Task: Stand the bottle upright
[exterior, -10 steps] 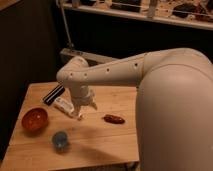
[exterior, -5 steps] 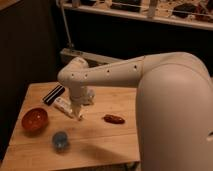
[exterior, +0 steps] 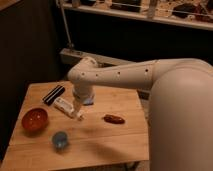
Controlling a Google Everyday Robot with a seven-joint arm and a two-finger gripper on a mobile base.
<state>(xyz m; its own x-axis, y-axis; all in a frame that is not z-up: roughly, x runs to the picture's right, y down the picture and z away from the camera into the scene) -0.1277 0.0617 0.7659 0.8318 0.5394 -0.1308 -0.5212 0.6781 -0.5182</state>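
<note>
- I have the gripper (exterior: pixel 78 112) above the left half of the wooden table (exterior: pixel 115 145), in line with the end of the bottle (exterior: pixel 64 105) that points toward the table's middle.
- The jaws stand only partly open, and I see nothing in them. From here I can't say whether a finger already touches the plastic.
- The small white bottle lies flat on its side, slanting from near the far-left corner toward the centre. It sits just beside the flat black bar (exterior: pixel 54 94), which is closer to the far edge.
- The red bowl (exterior: pixel 34 120) sits near the left edge and a small blue cup (exterior: pixel 61 140) toward the near edge. A red-brown oblong piece (exterior: pixel 114 119) lies around the middle, well apart from the bottle.
- My read is that I'm still in the approach, before the grasp, with nothing lifted or tipped yet.
- Next I would straddle the bottle's near end, close firmly, then raise and rotate it until its base meets the wood.
- The body looks smooth and rounded, so it could roll toward the black bar if I pinch off-centre.
</note>
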